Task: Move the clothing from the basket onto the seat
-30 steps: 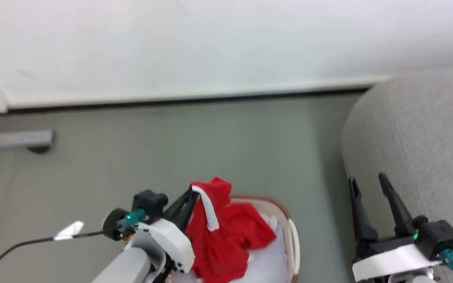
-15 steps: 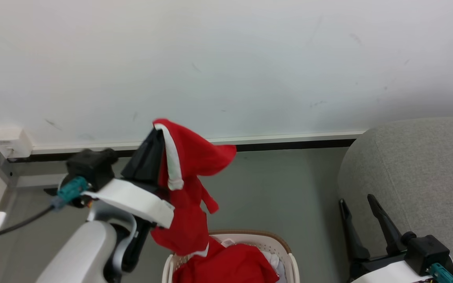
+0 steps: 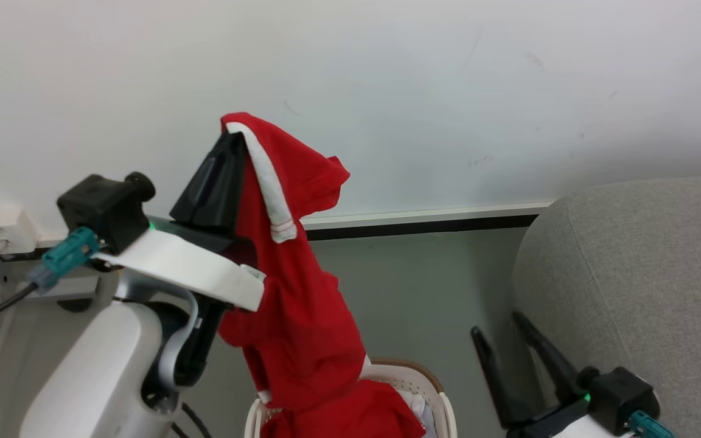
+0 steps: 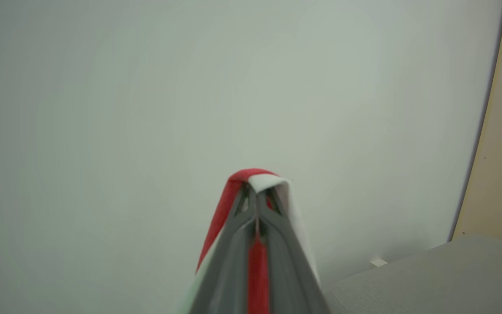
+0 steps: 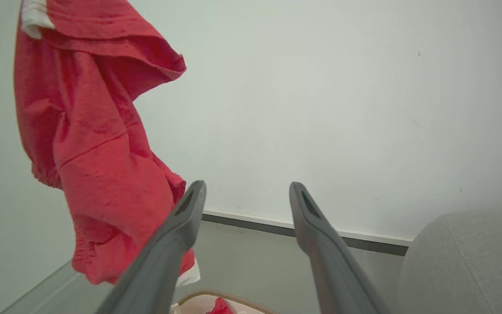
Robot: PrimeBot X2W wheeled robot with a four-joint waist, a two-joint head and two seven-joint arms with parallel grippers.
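Red garment [image 3: 302,304] hangs from your left gripper [image 3: 232,137], jaws clamped shut on its white-banded edge; its tail reaches down to the basket [image 3: 431,389]. Raise until the hem clears the rim, then swing right onto the seat [image 3: 630,274]. Your right gripper [image 3: 496,323]: spread open, empty.

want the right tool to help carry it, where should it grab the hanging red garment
Probably the loose lower half of the red garment, coming in from the robot's right. It hangs long and limp from the shut left tool, its bottom end down at the basket. The open right tool sits on that side with nothing between.
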